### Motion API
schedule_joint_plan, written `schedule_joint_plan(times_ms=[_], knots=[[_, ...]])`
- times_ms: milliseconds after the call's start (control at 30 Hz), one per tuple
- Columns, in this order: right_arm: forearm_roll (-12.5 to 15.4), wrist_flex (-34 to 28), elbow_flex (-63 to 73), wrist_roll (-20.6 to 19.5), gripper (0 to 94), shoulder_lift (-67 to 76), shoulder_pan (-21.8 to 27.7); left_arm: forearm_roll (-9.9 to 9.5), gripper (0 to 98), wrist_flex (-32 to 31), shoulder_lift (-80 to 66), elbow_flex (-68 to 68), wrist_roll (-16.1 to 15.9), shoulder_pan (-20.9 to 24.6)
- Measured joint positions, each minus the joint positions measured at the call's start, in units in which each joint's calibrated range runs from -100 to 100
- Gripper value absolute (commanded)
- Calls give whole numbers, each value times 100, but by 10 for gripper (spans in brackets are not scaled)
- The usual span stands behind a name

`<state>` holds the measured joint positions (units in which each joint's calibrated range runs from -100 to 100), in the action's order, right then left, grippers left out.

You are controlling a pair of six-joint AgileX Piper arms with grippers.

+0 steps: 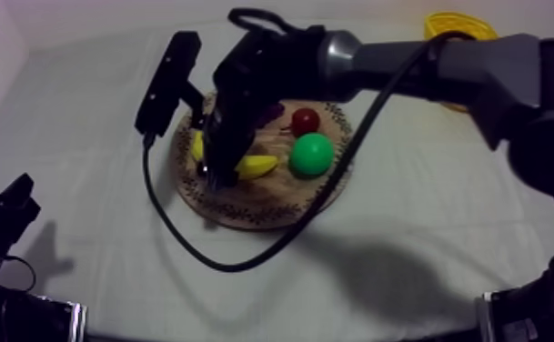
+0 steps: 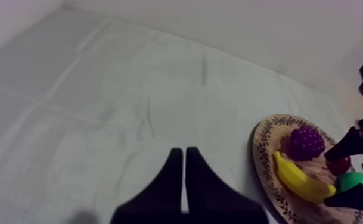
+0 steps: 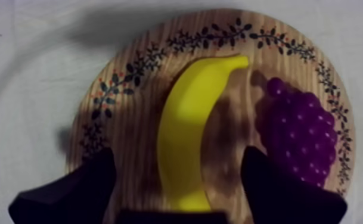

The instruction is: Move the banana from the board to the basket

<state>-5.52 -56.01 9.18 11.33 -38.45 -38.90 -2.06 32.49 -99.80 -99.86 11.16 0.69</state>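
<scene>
Yellow banana [image 3: 186,137] between spread fingers [image 3: 82,190] of right hand [image 3: 177,159], gaps either side.

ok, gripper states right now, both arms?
Left gripper: shut, holding nothing.
Right gripper: open, straddling the curved yellow toy banana on the round patterned wooden board, not gripping it.

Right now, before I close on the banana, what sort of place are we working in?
Probably a robot test bench: cloth-covered table, bare pale walls, toy fruit on a wooden board.
</scene>
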Motion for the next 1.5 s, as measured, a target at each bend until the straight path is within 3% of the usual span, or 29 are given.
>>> schedule_joint_plan(times_ms=[300,967,1233,1500], knots=[[-7,-55,349,-35,555,-635,36,0,1,0,0,0,0,0],[136,70,301,122,91,-738,143,0,1,0,0,0,0,0],[66,36,-32,-14,62,-340,157,0,1,0,0,0,0,0],[91,-508,147,51,28,470,320,0,1,0,0,0,0,0]])
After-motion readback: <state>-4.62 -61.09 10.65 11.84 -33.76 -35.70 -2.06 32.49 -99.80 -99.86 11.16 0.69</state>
